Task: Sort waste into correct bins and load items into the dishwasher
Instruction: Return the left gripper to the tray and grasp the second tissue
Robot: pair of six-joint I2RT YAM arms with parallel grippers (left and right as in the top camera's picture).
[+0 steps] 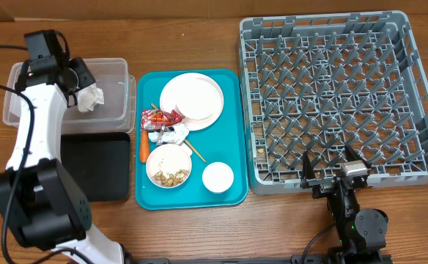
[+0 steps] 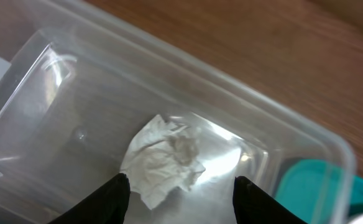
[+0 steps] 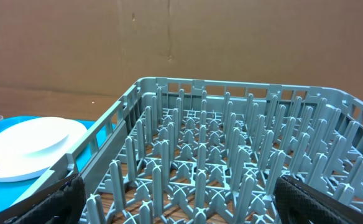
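Note:
A crumpled white paper wad [image 1: 91, 99] [image 2: 166, 158] lies on the floor of the clear tub [image 1: 119, 73] [image 2: 275, 124]. My left gripper [image 1: 78, 81] [image 2: 181, 186] hangs open just above it, holding nothing. On the teal tray [image 1: 229, 95] sit a white plate [image 1: 192, 99], a red wrapper [image 1: 155, 117], another paper wad [image 1: 171, 133], a carrot [image 1: 144, 149], a bowl of nut scraps [image 1: 168, 165], a small cup [image 1: 218, 177] and a chopstick [image 1: 194, 150]. My right gripper [image 1: 331, 172] [image 3: 181, 199] stands wide open at the near edge of the grey dish rack [image 1: 338, 95] [image 3: 231, 162].
The black tray [image 1: 97, 165] lies in front of the tub, left of the teal tray. The left arm's white links rise over the table's left front. A brown wall stands behind the rack in the right wrist view, and the plate [image 3: 26, 146] shows at its left.

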